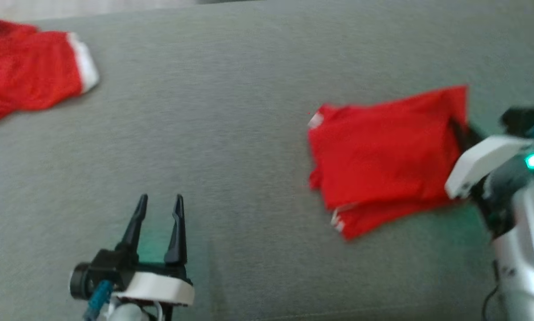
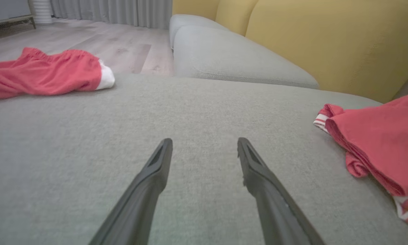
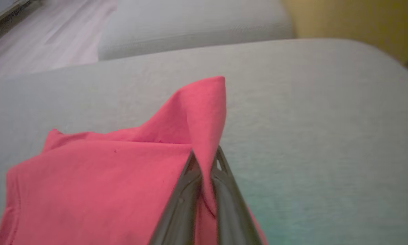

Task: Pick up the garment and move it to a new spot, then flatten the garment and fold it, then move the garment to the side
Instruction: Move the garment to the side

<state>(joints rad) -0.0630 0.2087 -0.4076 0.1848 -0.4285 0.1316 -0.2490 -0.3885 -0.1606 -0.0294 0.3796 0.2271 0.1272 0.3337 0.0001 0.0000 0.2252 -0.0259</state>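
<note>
The garment (image 1: 383,156) lies folded in a rough rectangle on the right of the grey cushion (image 1: 231,133). The right gripper (image 3: 205,156) is pinched tight on the garment's right edge, and a peak of cloth stands up above its tips. The left gripper (image 1: 160,203) hovers spread wide over bare cushion, holding nothing. A second red garment (image 1: 26,76) lies well apart at the far left. Folding looks done, so the step in hand is probably the move to the side. That calls for a low, steady pull so the layers do not slide open.
</note>
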